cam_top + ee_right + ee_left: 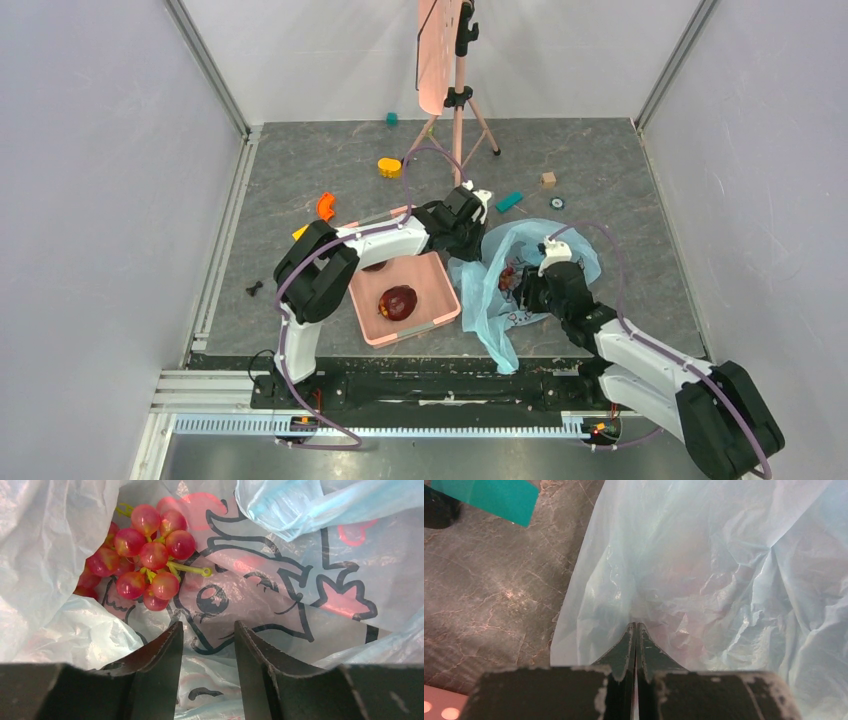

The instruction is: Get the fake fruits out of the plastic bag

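The light-blue plastic bag (572, 252) lies crumpled right of centre, its mouth facing the arms. My left gripper (476, 238) is shut on the bag's left edge; in the left wrist view the film (704, 555) hangs from the closed fingertips (636, 625). My right gripper (521, 286) reaches inside the bag, open, with only printed film (300, 580) under the gap (207, 626). A bunch of red fake grapes (142, 550) with a yellow-green stem lies just ahead and left of the fingers, untouched. Two dark-red fake fruits sit in the pink basket.
The pink basket (442, 300) stands left of the bag, under the left arm. A tripod with a pink board (458, 100) stands at the back. Small blocks are scattered: yellow (389, 167), orange (325, 205), teal (508, 201), wooden (548, 179).
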`<state>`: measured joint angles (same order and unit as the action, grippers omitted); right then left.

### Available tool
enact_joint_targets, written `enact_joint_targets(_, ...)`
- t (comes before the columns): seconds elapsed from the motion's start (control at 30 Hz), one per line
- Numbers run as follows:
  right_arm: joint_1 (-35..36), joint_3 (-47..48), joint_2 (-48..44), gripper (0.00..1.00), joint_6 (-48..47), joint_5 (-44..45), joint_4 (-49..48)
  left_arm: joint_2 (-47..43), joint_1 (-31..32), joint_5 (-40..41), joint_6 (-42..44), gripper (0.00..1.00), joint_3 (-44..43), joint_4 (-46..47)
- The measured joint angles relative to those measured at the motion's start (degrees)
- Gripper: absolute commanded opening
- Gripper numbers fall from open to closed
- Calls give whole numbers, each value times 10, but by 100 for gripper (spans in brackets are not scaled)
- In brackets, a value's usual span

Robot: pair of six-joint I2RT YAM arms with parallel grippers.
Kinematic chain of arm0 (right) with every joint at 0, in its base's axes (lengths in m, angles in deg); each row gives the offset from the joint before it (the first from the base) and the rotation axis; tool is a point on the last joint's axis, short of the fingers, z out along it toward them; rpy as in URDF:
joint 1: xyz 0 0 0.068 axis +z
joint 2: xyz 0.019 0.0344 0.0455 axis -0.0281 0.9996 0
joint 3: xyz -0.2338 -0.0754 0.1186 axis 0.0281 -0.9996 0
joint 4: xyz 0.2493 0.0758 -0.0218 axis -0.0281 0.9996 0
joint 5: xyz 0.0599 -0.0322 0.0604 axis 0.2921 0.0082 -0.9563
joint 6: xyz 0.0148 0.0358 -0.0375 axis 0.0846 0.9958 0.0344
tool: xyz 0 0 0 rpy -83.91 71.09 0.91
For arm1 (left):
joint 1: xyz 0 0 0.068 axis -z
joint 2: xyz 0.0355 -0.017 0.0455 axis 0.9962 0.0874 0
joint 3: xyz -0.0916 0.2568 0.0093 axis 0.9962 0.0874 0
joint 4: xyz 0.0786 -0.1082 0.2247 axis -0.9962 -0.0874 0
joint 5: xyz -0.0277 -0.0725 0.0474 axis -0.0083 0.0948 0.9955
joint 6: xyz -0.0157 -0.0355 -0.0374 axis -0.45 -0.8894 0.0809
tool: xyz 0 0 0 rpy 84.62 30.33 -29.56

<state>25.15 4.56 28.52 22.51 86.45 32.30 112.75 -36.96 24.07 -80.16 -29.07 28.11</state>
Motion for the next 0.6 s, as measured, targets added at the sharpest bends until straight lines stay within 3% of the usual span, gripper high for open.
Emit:
enact_joint_targets(0.37, 0, -48, -59, 51, 74, 16, -37, 0, 1, 0, 0, 2, 9, 8)
enact_joint_targets(0.6, -11, -60, -131, 48, 160, 15, -39, 0, 1, 0, 0, 2, 10, 9)
